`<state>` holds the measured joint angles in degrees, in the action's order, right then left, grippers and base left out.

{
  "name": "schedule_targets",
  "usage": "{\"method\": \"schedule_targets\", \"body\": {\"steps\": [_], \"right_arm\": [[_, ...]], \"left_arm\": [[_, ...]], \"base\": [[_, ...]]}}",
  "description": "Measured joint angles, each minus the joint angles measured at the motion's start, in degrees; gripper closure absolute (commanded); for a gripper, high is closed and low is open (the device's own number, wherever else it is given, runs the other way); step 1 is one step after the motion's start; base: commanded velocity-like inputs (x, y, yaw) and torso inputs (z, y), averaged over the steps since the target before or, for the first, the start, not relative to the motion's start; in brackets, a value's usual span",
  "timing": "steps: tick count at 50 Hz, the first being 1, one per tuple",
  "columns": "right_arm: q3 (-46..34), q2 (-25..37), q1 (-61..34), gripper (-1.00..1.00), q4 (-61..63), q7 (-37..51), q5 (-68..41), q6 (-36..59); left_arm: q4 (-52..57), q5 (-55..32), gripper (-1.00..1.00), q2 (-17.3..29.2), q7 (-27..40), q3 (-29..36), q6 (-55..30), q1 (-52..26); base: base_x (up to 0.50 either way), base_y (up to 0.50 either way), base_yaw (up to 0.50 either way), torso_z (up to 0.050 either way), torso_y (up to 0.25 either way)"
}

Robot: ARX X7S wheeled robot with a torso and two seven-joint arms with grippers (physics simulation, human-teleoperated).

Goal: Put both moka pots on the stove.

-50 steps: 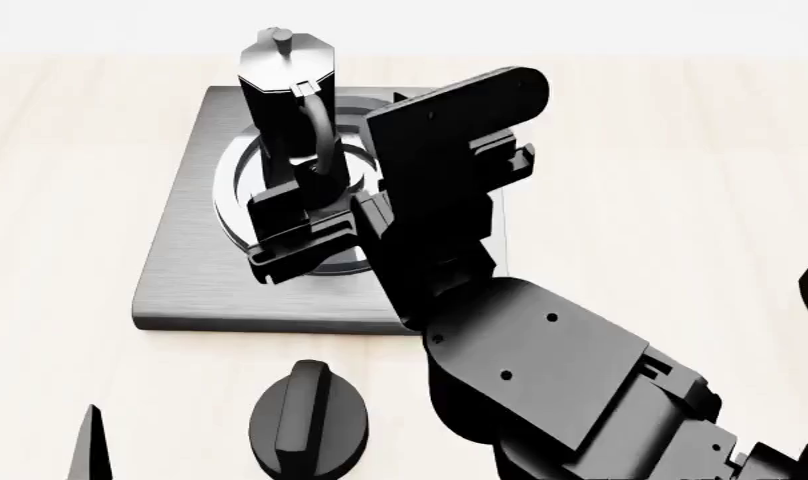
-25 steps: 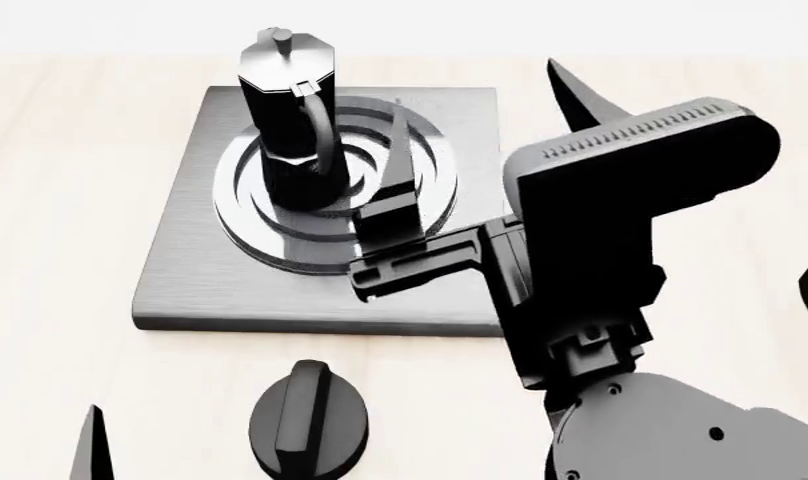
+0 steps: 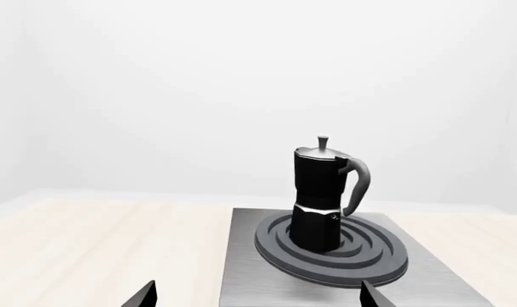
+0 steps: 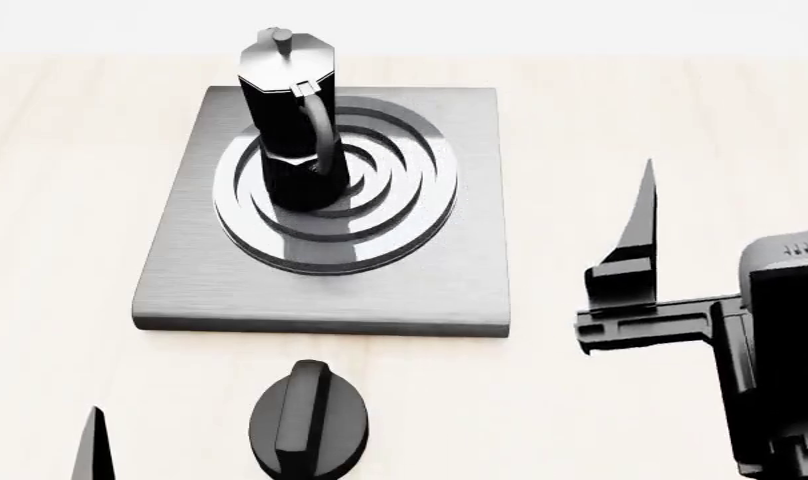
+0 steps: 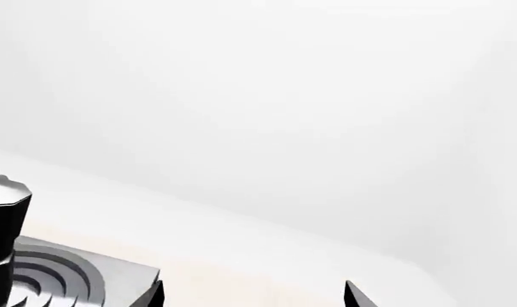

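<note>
Left wrist view: one moka pot (image 3: 325, 195) stands upright on the ring burner of the stove (image 3: 241, 256), its handle turned toward the burner's centre, a placement that reads as one half of the task done. Two dark fingertips (image 3: 141, 295) of the left gripper (image 3: 256, 297) show wide apart with nothing between them, short of the stove's near edge.

Head view: the same pot sits on the far-left part of the rings, leaving much of the burner bare, probably room enough for a second pot. A black round knob (image 4: 308, 420) lies on the pale wooden surface (image 4: 57, 200) just in front of the stove. The right gripper (image 4: 724, 235) hangs off the stove's right side, its fingers spread and empty, well apart from the pot. No second pot appears, so nothing stands in its way except finding it.

Right wrist view: only the stove's corner and a slice of the pot show beyond the parted, empty fingertips.
</note>
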<state>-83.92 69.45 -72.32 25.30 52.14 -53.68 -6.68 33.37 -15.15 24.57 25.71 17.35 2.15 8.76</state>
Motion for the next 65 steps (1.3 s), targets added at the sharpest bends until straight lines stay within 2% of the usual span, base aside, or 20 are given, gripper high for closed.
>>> {"method": "schedule_targets", "body": {"steps": [10,21,32,54,65], "right_arm": [[-0.51,6.5,2.08,-1.0,-3.59,-1.92,-3.36,-1.98],[0.4,9.53,1.51,-1.0,-12.75,-9.38,-10.28,-0.76],[0.91,9.71,0.86,-1.0,-21.92,-18.07,-15.55,1.83],[1.3,7.75,-2.88,-1.0,-34.77,-35.75,-20.27,13.76],[1.24,6.11,-2.0,-1.0,-40.65,-42.19,-22.1,14.0]], "left_arm": [[0.23,-0.04,-1.0,0.16,0.19,0.07,-0.04,0.05],[0.29,-0.08,-1.0,0.27,0.37,0.16,-0.11,-0.05],[0.27,-0.12,-1.0,0.34,0.49,0.34,-0.2,-0.25],[0.61,-0.28,-1.0,0.63,0.84,0.54,-0.46,-0.35],[0.29,-0.23,-1.0,0.67,0.89,0.71,-0.2,-0.43]], "base": [[0.0,0.0,0.0,0.0,0.0],[0.0,0.0,0.0,0.0,0.0],[0.0,0.0,0.0,0.0,0.0],[0.0,0.0,0.0,0.0,0.0],[0.0,0.0,0.0,0.0,0.0]]}}
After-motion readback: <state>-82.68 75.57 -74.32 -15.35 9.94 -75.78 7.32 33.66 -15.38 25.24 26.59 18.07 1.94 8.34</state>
